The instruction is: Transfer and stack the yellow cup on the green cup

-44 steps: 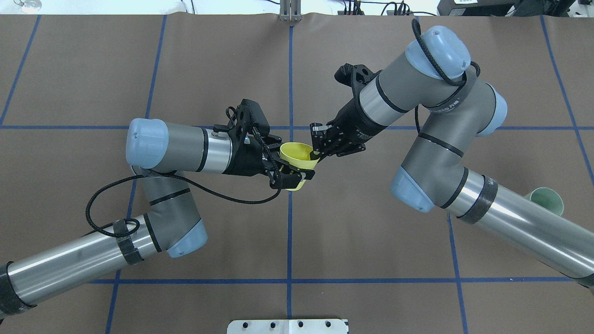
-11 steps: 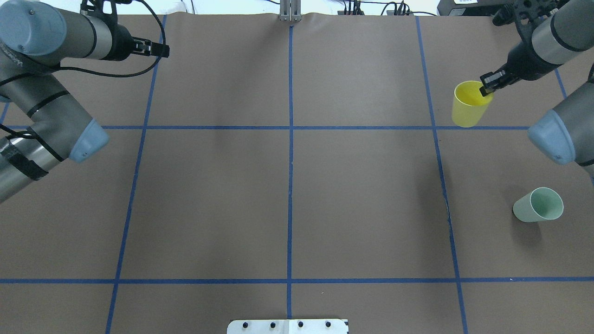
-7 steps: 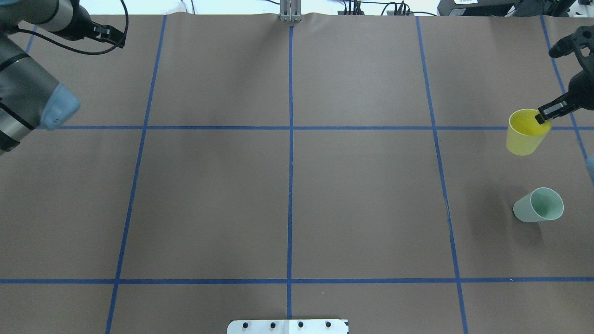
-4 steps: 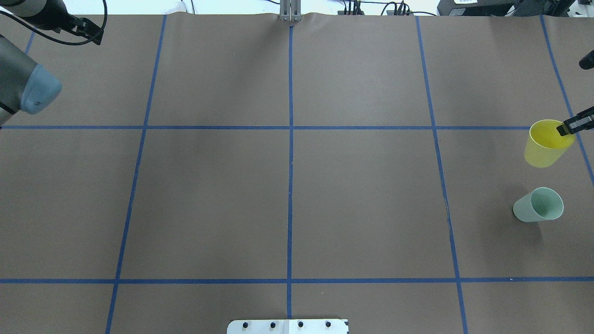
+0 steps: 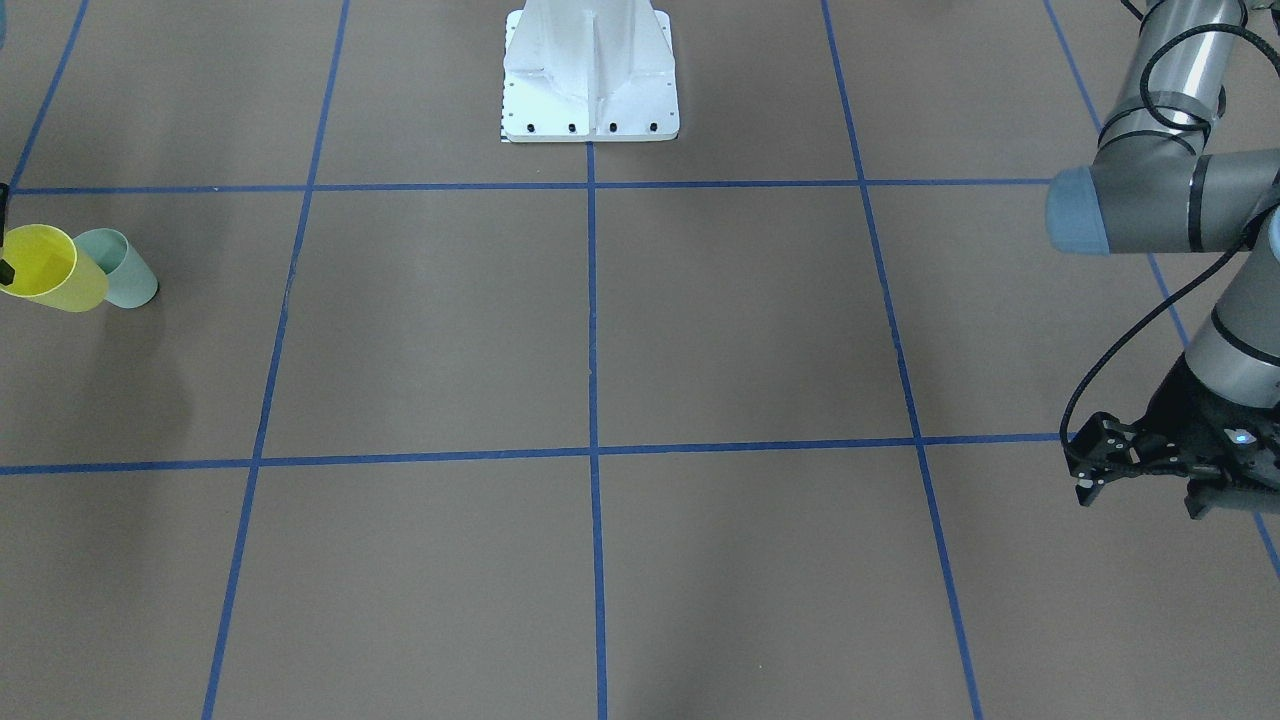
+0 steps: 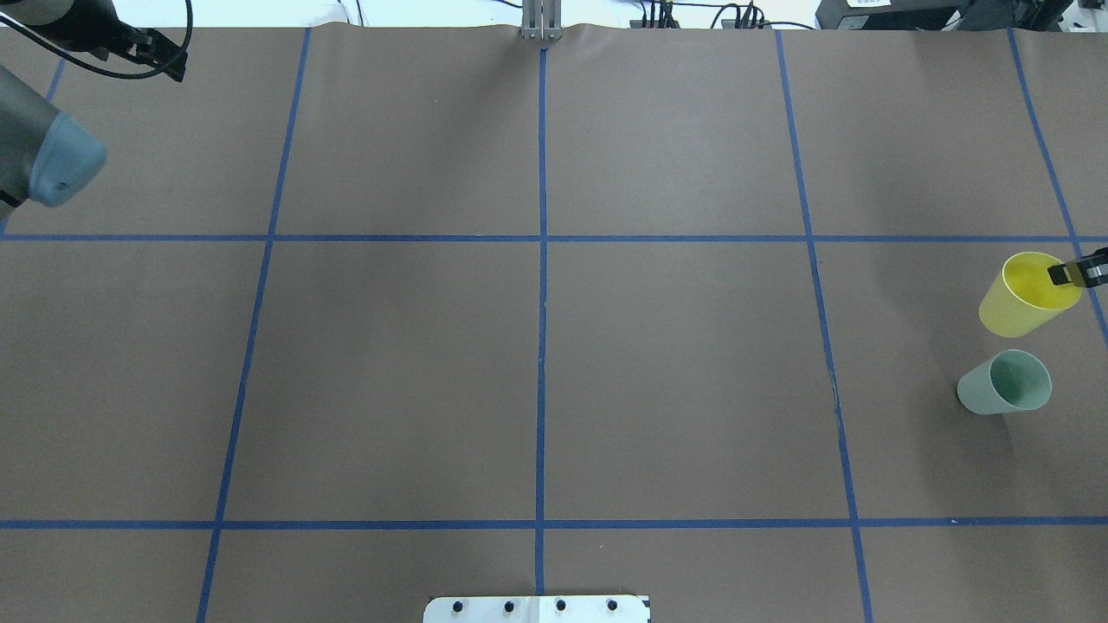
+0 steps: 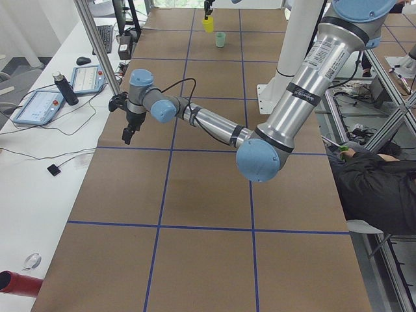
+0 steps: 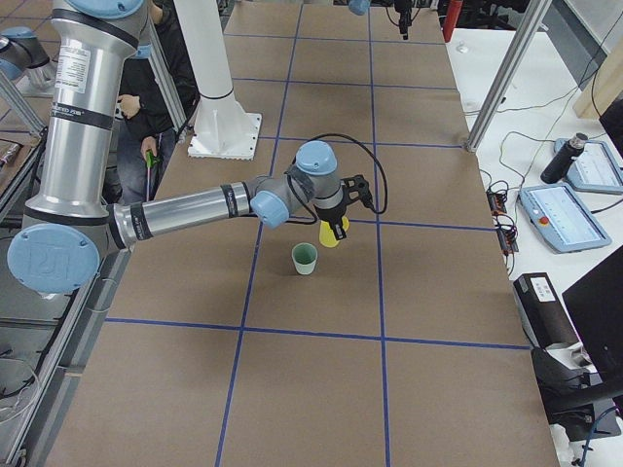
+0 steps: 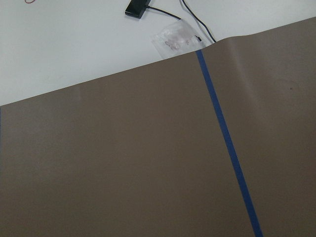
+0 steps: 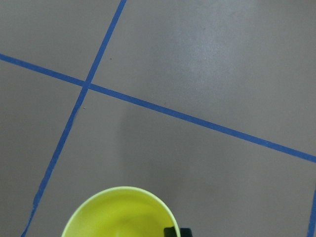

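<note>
Near the desk's right edge, about halfway along it: the yellow cup (image 6: pixel 1024 301), mouth up, pinched at the rim by the right gripper (image 6: pixel 1072 273). Clamped on the cup's wall, with one dark finger (image 10: pixel 171 231) inside the mouth at the rim and the rest of the gripper cut off by the frame edge. Seems lifted off the brown cover (image 6: pixel 675 372), though hard to tell for sure.

Just beside it, on the side toward the robot's edge of the desk: the green cup (image 6: pixel 995 388), upright on the cover, mouth open, nothing inside. Stands apart from the yellow cup in the overhead view; partly hidden behind it in the front-facing view. Sits in the same tape-marked field as the yellow cup, between two blue tape lines (image 6: pixel 541 346) that run across the desk.

Over the far left corner of the desk, well apart from both cups: the left gripper (image 5: pixel 1086 464), hanging above the cover with jaws apart and nothing between them.

At the middle of the robot's edge: the white base plate (image 5: pixel 590 95).
</note>
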Available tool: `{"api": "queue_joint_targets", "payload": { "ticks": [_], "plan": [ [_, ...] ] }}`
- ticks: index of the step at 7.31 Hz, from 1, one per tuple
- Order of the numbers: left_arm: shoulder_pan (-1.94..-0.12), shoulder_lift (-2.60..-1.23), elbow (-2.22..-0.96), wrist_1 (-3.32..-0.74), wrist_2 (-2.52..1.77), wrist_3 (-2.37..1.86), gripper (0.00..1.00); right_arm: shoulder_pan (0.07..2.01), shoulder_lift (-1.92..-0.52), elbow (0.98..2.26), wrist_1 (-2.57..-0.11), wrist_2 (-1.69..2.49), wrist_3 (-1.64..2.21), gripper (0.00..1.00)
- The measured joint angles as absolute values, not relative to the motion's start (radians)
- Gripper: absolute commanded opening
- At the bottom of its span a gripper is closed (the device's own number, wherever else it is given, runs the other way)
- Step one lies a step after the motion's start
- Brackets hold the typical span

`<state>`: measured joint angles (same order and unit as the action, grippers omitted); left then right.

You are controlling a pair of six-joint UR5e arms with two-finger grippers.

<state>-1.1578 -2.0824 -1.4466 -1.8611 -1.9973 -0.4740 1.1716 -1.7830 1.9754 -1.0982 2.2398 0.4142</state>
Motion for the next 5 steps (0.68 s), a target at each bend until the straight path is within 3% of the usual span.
{"api": "queue_joint_targets", "payload": {
  "ticks": [5],
  "plan": [
    [-1.158,-2.082,-1.447,-1.864,-1.999,-0.474,1.00,1.193,-1.837,1.970,-1.085,2.314,0.418,0.00]
  ]
}}
